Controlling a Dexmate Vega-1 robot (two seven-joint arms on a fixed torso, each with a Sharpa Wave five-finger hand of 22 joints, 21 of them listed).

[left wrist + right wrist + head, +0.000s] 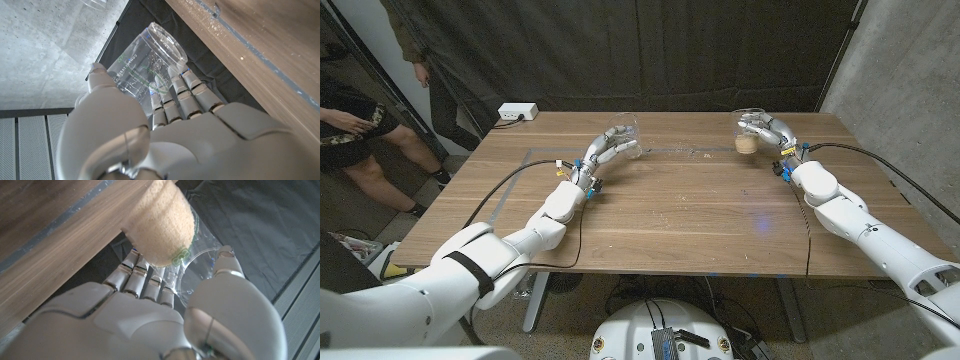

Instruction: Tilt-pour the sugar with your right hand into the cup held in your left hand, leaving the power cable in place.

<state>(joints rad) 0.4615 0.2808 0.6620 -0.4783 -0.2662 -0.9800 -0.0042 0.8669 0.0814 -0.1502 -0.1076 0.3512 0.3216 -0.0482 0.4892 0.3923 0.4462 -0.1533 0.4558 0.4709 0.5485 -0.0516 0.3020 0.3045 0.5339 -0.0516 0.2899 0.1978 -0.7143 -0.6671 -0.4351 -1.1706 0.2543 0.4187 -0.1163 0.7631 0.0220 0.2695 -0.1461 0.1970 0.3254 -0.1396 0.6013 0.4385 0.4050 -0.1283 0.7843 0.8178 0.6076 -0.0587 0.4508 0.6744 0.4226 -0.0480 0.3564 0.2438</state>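
Fingers of the right hand point(767, 130) are wrapped around a clear plastic cup with tan sugar point(747, 131), near the wooden table point(680, 215)'s far edge at about one o'clock. Left hand point(607, 149) grips an empty clear plastic cup point(623, 134) at about eleven o'clock. White power strip point(517, 112) lies at the far-left corner.

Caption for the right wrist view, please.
Right hand grips a clear cup of brown sugar beside the wooden table.
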